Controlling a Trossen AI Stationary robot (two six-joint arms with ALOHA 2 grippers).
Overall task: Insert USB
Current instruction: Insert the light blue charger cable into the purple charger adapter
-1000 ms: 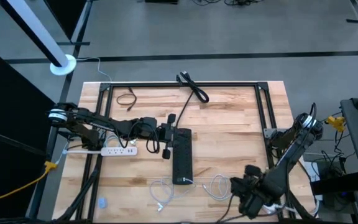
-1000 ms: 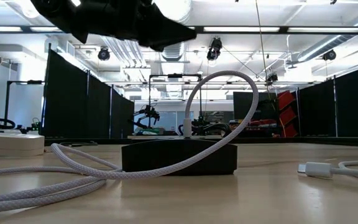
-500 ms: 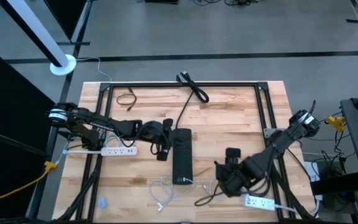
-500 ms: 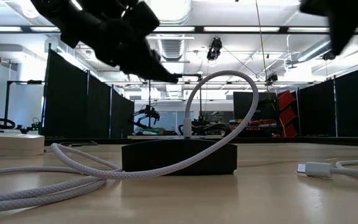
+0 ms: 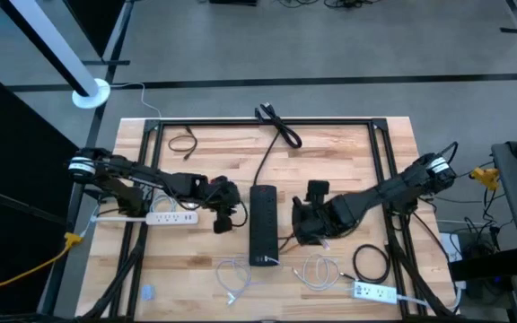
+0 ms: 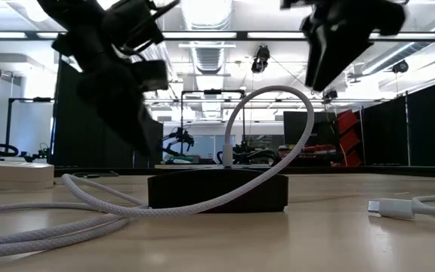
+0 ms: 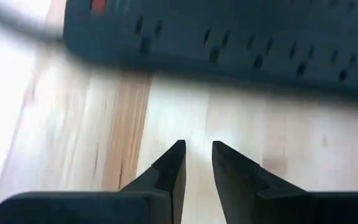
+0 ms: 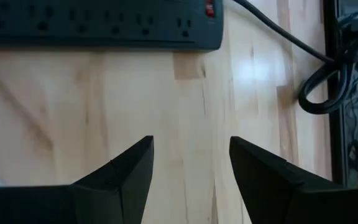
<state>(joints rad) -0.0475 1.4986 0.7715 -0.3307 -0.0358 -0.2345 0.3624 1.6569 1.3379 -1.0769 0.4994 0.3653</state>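
At surface (image 5: 330, 170) centre, black power strip (image 5: 262, 224) with white USB cable (image 6: 270, 143) plugged at its 6 o'clock end, left pincer (image 5: 225, 215) at 9 o'clock, fingers narrowly apart, empty, right pincer (image 5: 302, 222) at 3 o'clock, fingers spread wide, empty

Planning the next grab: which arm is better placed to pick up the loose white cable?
Right, probably. The right gripper is open, closer to the white cable; the left gripper sits beside the power strip.

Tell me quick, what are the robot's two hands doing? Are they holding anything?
Left hand: fingers nearly closed, a slim gap, holding nothing, beside the black power strip.
Right hand: open, holding nothing, on the strip's other side.
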